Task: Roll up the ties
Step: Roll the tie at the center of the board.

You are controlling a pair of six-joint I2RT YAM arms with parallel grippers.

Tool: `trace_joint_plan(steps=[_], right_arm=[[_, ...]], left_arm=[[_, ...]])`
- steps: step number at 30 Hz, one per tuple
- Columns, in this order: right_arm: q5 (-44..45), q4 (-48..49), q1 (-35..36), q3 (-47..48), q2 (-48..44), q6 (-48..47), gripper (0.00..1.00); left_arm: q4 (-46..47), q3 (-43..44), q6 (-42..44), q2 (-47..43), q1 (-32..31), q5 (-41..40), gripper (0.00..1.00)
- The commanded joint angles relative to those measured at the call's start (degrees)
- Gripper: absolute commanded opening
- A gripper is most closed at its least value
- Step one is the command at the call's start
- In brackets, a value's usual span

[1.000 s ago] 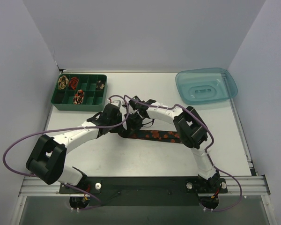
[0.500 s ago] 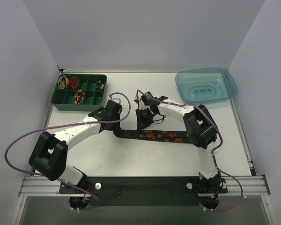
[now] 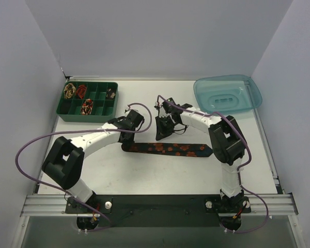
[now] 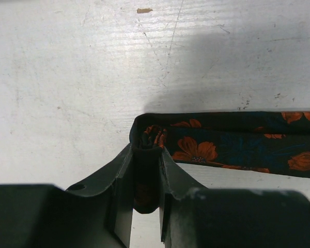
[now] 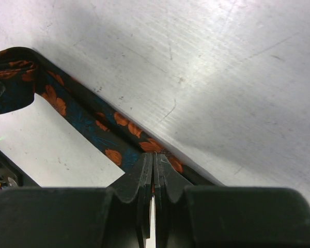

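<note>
Matt cloth tie (image 4: 222,139), scuffed white table (image 4: 67,77)

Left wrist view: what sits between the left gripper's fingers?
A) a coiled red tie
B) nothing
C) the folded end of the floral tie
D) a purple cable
C: the folded end of the floral tie is pinched in the left gripper.
</note>
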Motion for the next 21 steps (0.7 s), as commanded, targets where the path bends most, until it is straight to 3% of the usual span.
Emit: trace_joint_plan(steps=[1, 16, 19, 21], right_arm=[[0.83, -1.22, -0.68, -0.53, -3.36, -0.86, 0.03], [0.92, -1.66, -1.04, -0.53, -2.48, -1.04, 0.03], [0.65, -1.66, -0.95, -0.53, -2.13, -1.04, 0.04], [0.56, -1.66, -1.04, -0.44, -1.95, -0.86, 0.04]], left_arm=[[-3.53, 4.30, -0.49, 2.47, -2.55, -5.99, 0.00], [-1.25, 6.94, -3.74, 9.50, -8.35, -4.25, 0.01], [0.77, 5.80, -4.62, 9.42, -8.44, -1.71, 0.09], [2.79, 4.66, -5.50, 9.15, -8.44, -0.20, 0.20]])
